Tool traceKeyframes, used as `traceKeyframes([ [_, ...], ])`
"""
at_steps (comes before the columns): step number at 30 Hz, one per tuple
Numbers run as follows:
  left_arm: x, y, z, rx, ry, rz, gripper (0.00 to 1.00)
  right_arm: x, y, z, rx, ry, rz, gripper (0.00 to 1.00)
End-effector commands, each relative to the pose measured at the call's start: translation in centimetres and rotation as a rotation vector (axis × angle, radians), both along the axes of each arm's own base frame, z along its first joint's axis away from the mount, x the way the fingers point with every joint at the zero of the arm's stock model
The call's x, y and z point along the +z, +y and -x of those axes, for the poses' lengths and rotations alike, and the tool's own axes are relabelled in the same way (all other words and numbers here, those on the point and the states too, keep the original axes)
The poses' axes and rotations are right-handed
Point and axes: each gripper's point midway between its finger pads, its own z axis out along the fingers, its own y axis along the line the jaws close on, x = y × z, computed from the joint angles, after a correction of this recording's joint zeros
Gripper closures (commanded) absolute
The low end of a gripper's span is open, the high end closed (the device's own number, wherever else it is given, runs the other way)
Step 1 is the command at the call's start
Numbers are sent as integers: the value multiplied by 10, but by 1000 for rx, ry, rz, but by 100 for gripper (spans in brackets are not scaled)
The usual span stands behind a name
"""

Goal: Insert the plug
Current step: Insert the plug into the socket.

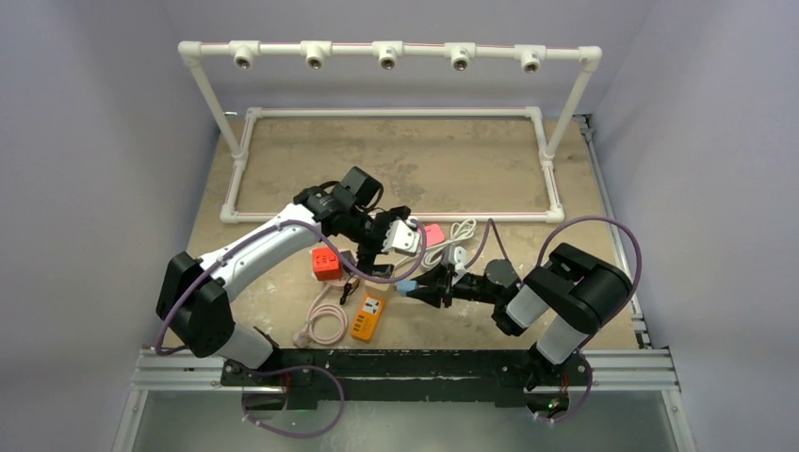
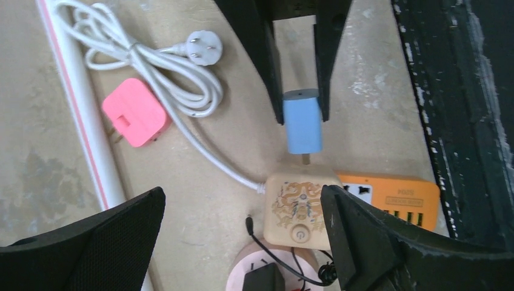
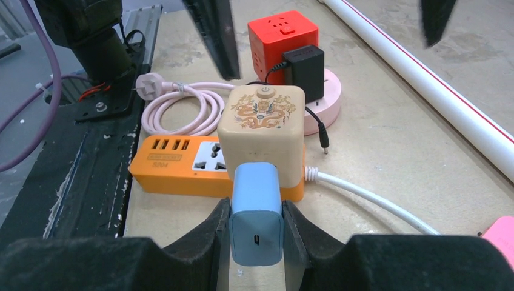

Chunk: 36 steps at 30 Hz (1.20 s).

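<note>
Worn tabletop [image 1: 452, 160], near front edge: right gripper [image 3: 256, 211] clamped on blue charger [image 3: 256, 197], prongs [image 2: 305, 159] seemingly shy of cream cube socket [image 3: 260, 121]; left gripper [image 2: 242, 203] gaping. Unbraced, could skid aside.

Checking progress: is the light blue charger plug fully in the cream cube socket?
Not fully. Held by the right gripper, the light blue charger plug shows bare prong before the cream cube socket.

Soft, even light comes down from overhead, bright without glare, leaving only faint shadows on the bench [image 1: 424, 160], and in the close views the nearest black fingers [image 2: 91, 242] go soft and out of focus while the things beyond stay sharp.
</note>
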Motion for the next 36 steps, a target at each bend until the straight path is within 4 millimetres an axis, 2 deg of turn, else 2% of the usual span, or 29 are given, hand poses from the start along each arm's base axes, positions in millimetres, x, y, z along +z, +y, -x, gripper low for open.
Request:
traceKeyframes([
  [1,-8,1,37,-197,158,6,1,45,2,-5,-15,-188,-124,100],
  [3,-12,-5,30,-152,141,40,1,45,2,-6,-18,-193,-124,100],
  [6,-20,-3,33,-145,55,70,2,45,1,-6,-19,-196,-132,100],
  [10,-46,9,44,-154,99,-17,15,44,1,-7,-27,-199,-138,100],
  [12,-52,12,44,-143,114,-42,17,44,1,-8,-28,-202,-141,100],
  [16,-56,11,36,-110,52,-25,19,45,1,-8,-32,-206,-150,100],
  [22,-63,17,21,-33,-15,-50,33,49,-1,-7,-37,-219,-157,100],
  [26,-63,21,20,-12,-22,-59,40,52,0,-8,-38,-229,-164,100],
  [31,-66,25,21,-2,-13,-68,55,60,-1,-8,-42,-243,-193,100],
  [36,-72,33,19,23,-9,-44,60,69,-2,-8,-52,-265,-212,100],
])
